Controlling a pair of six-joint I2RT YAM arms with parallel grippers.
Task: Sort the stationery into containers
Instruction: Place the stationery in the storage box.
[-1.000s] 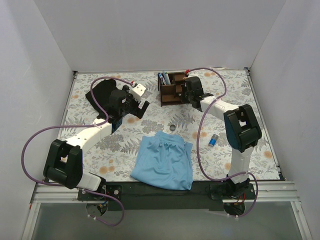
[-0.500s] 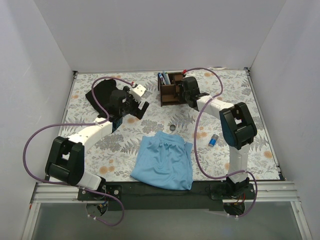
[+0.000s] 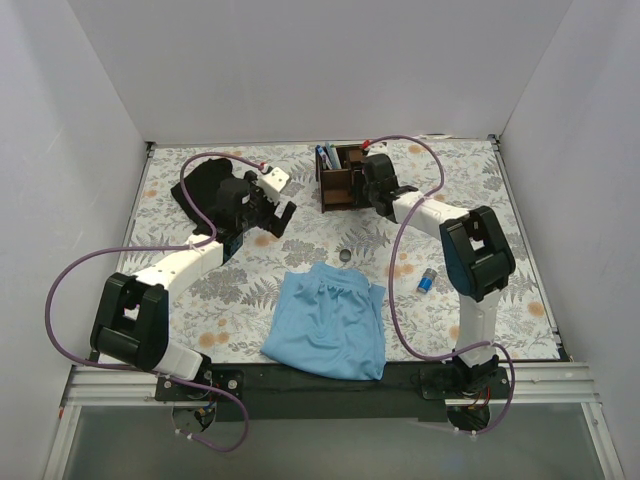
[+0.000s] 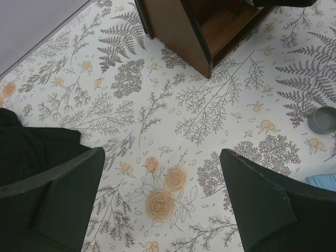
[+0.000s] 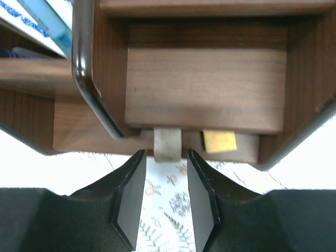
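Note:
The dark brown wooden organizer (image 3: 340,180) stands at the back middle, with blue and white pens (image 3: 326,155) upright in its back left slot. My right gripper (image 3: 368,188) is at its right side, with the jaws slightly apart. In the right wrist view the gripper (image 5: 164,157) points at a low shelf (image 5: 206,94). A grey-tan eraser block (image 5: 167,144) sticks out just beyond the tips, untouched, with a yellow-tan block (image 5: 219,141) beside it. My left gripper (image 3: 275,215) is open and empty over the mat (image 4: 163,197). A small dark ring (image 3: 344,255) and a blue-capped white cylinder (image 3: 426,281) lie on the mat.
A light blue cloth (image 3: 330,320) lies at the front middle. A black cloth (image 3: 205,185) lies at the back left, beside the left arm. The dark curved edge of a panel shows at the organizer's front in the right wrist view. The ring (image 4: 322,119) shows at the right of the left wrist view.
My right gripper has moved a little left, closer against the organizer. My left gripper has shifted slightly back and left. The loose items have not moved.

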